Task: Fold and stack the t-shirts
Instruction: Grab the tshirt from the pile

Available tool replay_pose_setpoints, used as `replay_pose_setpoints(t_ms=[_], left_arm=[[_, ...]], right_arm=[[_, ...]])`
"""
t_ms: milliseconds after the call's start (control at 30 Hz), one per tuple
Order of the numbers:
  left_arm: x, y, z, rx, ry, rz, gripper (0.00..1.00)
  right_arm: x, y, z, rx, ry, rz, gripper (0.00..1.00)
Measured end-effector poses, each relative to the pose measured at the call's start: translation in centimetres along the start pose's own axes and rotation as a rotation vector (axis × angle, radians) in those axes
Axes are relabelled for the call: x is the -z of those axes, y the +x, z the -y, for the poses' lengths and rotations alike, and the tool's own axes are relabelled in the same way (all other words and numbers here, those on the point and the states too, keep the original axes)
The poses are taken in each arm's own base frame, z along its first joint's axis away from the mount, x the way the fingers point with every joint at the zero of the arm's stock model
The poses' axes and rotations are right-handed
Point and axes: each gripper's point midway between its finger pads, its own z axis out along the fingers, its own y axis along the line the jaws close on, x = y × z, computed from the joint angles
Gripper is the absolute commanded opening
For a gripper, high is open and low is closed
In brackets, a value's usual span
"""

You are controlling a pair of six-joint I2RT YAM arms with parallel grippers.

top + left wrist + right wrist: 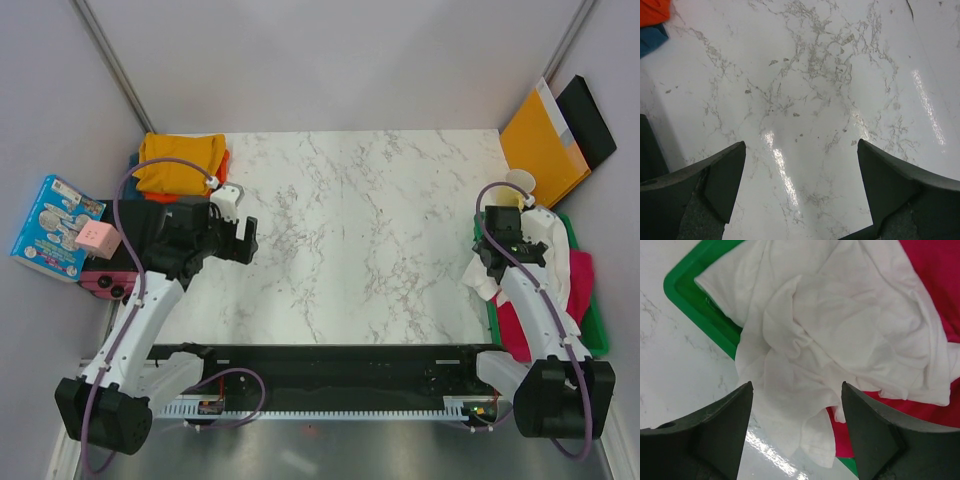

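Right hand: released, fingers apart, poised directly above the crumpled white t-shirt, with nothing clamped between them. White t-shirt: bunched in the green tray at the right edge of the desk, one flap spilling over the tray's rim onto the marble. It rests on top of a crimson-pink t-shirt, which also lies in the tray. Left hand: released, fingers wide, hanging over bare desk on the left side, grasping nothing. Finished stock: a mustard yellow t-shirt lies folded at the far left corner, with an orange t-shirt and a blue t-shirt showing at its edges, so three of the five appear stacked. Step in hand, by judgement: fetching the white t-shirt from the tray so that it can be spread on the open middle of the desk. Next move, by judgement: the right hand needs to lower onto a raised fold and pinch only the white layer, leaving the crimson-pink cloth below. A lift well over the tray's rim comes next, then a carry toward the centre. Being large and limp, the shirt probably needs the left hand at a second edge for flattening.
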Motion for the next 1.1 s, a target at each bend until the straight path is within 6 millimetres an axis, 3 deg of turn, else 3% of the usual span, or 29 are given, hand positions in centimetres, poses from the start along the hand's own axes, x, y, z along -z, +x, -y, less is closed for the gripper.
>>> replay_pose_setpoints(t_ms=[167,333,567,633,667,700,733,800,967,1100], left_arm=[[-0.8,-0.2,-0.1,0.009,0.004,-0.025,0.99],[-0.9,-0.3,0.1,0.014,0.011,-0.028,0.99],[-0.9,-0.3,0.3,0.016,0.027,-0.027,0.99],[-0.9,-0.3,0.3,0.016,0.027,-0.027,0.99],[-0.9,-0.3,0.3,0.016,0.027,-0.027,0.98],[-0.9,-0.3,0.3,0.016,0.027,-0.027,0.98],[-0.9,-0.3,0.3,0.016,0.027,-0.026,0.98],[-0.9,-0.4,0.3,0.016,0.027,-0.025,0.98],[-0.9,-0.3,0.3,0.016,0.027,-0.025,0.98],[-0.9,-0.3,0.3,0.016,0.027,-0.025,0.98]], right_arm=[[-0.3,2.3,-0.5,-0.001,-0.040,-0.069,0.74],[-0.3,2.5,-0.6,0.007,-0.049,-0.071,0.66],[-0.9,3.1,-0.7,0.015,-0.043,-0.083,0.67],[-1.4,3.8,-0.8,0.029,-0.036,-0.105,0.57],[-1.5,4.0,-0.8,0.035,-0.032,-0.114,0.46],[-1.7,4.4,-0.9,0.039,-0.031,-0.128,0.16],[-1.9,4.5,-1.0,0.043,-0.033,-0.133,0.07],[-2.0,4.3,-2.0,0.019,-0.062,-0.125,0.02],[-1.7,3.9,-2.0,0.012,-0.077,-0.113,0.00],[-0.2,2.3,-2.3,-0.007,-0.144,-0.060,0.00]])
